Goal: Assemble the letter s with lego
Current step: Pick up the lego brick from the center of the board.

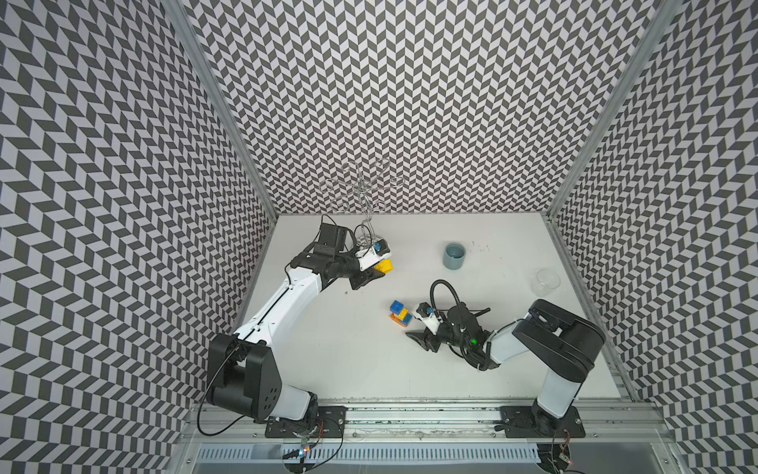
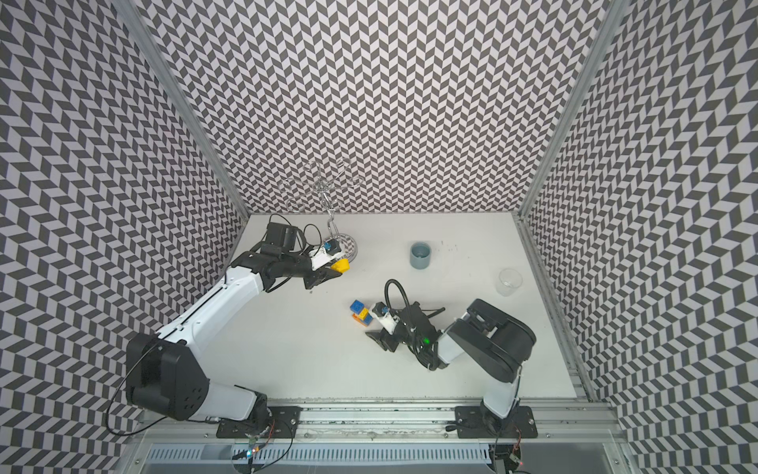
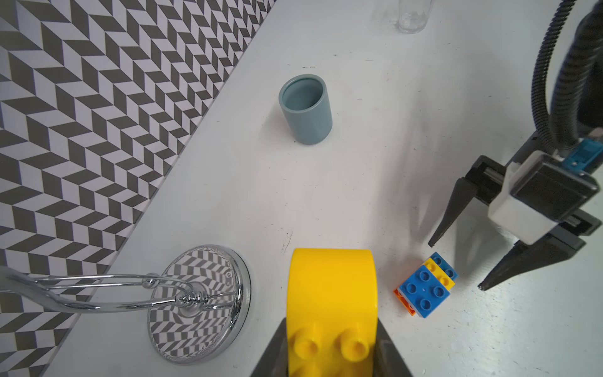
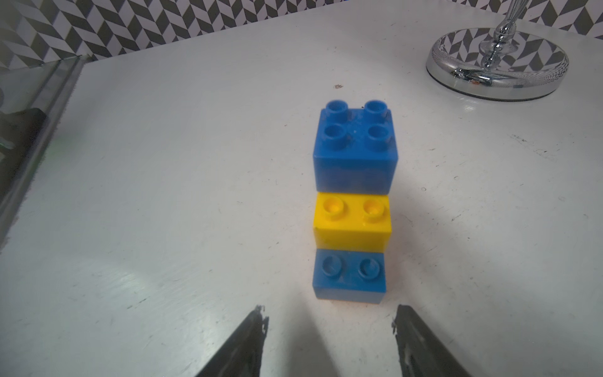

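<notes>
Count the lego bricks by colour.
Yellow: 2 (held yellow, stacked yellow)
Blue: 2 (top blue, low blue)
Orange: 1 (orange brick, under the stack)
Total: 5

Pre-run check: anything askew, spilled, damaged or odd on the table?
Nothing stands out. The brick stack stands upright on the table; the grey cup and clear glass are upright, nothing spilled. The left end effector grips the yellow brick squarely. Only faint dark specks beside the cup.
</notes>
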